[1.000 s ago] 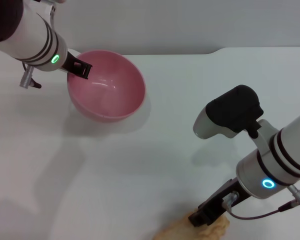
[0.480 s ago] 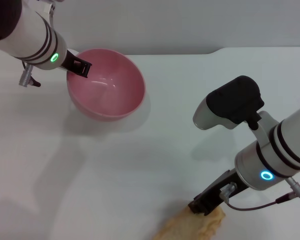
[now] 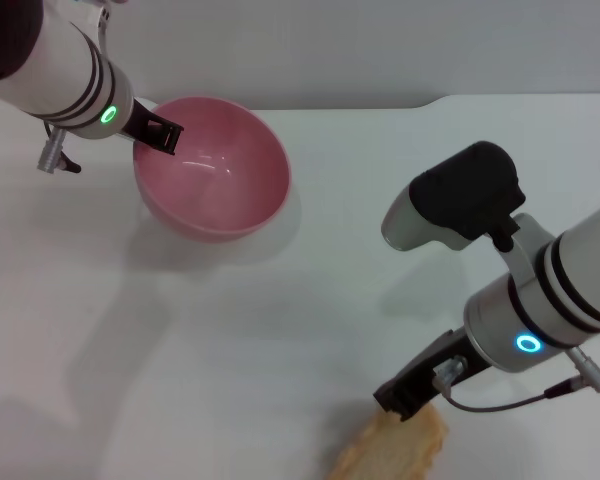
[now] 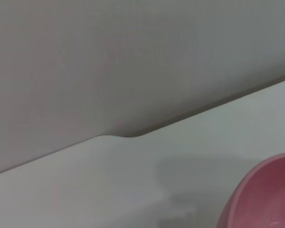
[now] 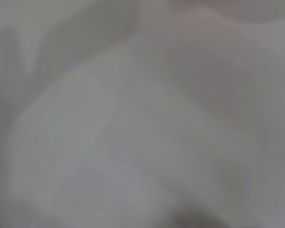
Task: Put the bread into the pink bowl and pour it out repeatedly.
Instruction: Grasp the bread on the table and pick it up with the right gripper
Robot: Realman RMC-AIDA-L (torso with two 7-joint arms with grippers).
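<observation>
The pink bowl sits at the table's far left, tilted with its opening toward me and nothing inside. My left gripper is at the bowl's far-left rim, with one black finger over the edge, shut on the rim. A part of the bowl also shows in the left wrist view. The golden-tan bread lies at the near edge, right of centre, partly cut off by the picture's edge. My right gripper is shut just above the bread's upper end. The right wrist view is a grey blur.
The white table spreads between bowl and bread. Its far edge meets a grey wall, with a step at the back right. The right arm's black and white wrist housing stands high over the table's right side.
My right gripper has shifted a little left and away from me. The left gripper and the bowl have stayed put.
</observation>
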